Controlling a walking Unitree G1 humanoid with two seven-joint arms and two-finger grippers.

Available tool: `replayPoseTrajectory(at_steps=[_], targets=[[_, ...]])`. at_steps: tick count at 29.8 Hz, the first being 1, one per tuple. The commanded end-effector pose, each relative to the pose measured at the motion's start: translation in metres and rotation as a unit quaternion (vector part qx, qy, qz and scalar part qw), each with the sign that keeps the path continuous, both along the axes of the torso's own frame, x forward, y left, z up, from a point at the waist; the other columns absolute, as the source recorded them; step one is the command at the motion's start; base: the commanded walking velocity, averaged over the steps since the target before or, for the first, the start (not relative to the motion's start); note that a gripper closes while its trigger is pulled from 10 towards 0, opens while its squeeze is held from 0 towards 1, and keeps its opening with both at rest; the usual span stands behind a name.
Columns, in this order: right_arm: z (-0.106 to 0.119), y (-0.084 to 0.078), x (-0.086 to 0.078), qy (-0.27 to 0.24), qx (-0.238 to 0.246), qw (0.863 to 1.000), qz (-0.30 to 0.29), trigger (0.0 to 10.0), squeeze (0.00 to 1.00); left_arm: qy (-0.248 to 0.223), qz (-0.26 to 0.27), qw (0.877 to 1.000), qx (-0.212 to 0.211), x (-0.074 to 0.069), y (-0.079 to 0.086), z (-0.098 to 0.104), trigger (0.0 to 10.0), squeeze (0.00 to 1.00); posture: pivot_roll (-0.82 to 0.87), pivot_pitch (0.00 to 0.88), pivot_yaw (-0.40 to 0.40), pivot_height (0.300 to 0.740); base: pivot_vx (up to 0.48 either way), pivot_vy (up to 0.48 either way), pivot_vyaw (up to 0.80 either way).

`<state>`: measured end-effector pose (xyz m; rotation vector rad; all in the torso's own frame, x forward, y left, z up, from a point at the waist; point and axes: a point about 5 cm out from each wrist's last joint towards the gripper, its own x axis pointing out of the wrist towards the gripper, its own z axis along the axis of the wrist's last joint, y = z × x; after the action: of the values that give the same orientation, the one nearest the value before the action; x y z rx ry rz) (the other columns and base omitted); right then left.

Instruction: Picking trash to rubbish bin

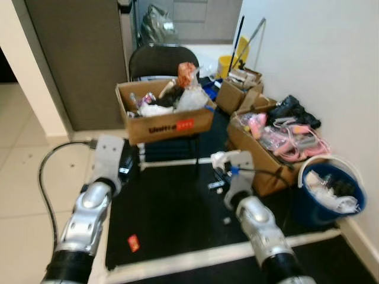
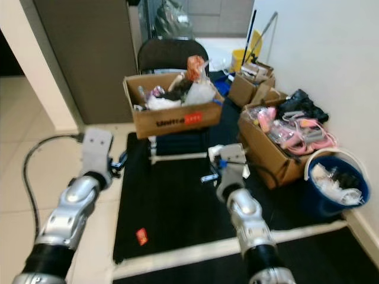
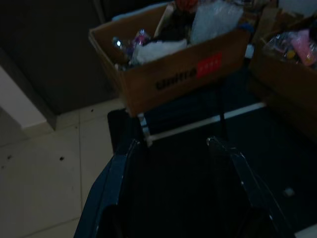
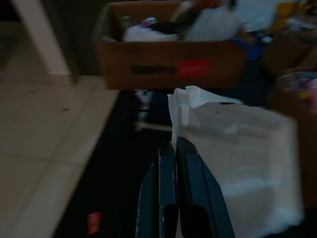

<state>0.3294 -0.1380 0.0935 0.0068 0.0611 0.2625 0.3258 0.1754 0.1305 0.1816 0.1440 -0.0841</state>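
Over the black mat (image 1: 172, 219), the right gripper (image 4: 173, 148) has its fingers pinched tight on a white plastic wrapper (image 4: 233, 168), carrying it low. Left gripper (image 3: 173, 148) hangs spread and empty. That's the carry step, I'd say; next comes a swing right to the blue bucket (image 1: 355, 177) by the wall, then release.

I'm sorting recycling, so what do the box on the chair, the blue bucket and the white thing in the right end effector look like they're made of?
Box: brown cardboard, matte, folded flaps, printed logo.
Bucket: looks like smooth blue plastic with a pale rim.
White thing pinched in the right end effector: thin and creased, probably paper or a plastic bag; too blurred to settle.
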Motion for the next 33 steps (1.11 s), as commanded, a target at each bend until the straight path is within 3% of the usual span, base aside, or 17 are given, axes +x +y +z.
replayPoseTrajectory(at_steps=[1,11,16,33], targets=[[-0.0027,0.001,-0.0006,0.002,0.004,1.0,-0.002,10.0,0.0,0.015,0.004,1.0,-0.001,-0.0022,0.0036,-0.0061,10.0,0.0,-0.02,0.072,-0.034,0.74,0.349,0.0,0.0],[-0.0026,-0.0006,-0.0015,0.0,0.008,1.0,-0.01,10.0,0.0,0.013,-0.004,1.0,-0.005,-0.0019,0.0003,-0.0044,10.0,0.0,-0.02,0.072,-0.041,0.74,0.354,0.0,0.0],[-0.0028,0.0004,-0.0011,0.0,0.006,1.0,-0.009,10.0,0.0,0.015,0.013,0.999,-0.045,-0.0034,0.0006,-0.0041,10.0,0.0,-0.02,0.076,-0.041,0.74,0.366,0.0,0.0],[-0.0004,0.0025,0.0022,-0.006,0.014,1.0,-0.013,10.0,0.0,0.014,0.017,0.999,-0.038,-0.0037,0.0039,-0.0015,10.0,0.0,0.0,0.062,-0.043,0.74,0.369,0.0,0.0]])
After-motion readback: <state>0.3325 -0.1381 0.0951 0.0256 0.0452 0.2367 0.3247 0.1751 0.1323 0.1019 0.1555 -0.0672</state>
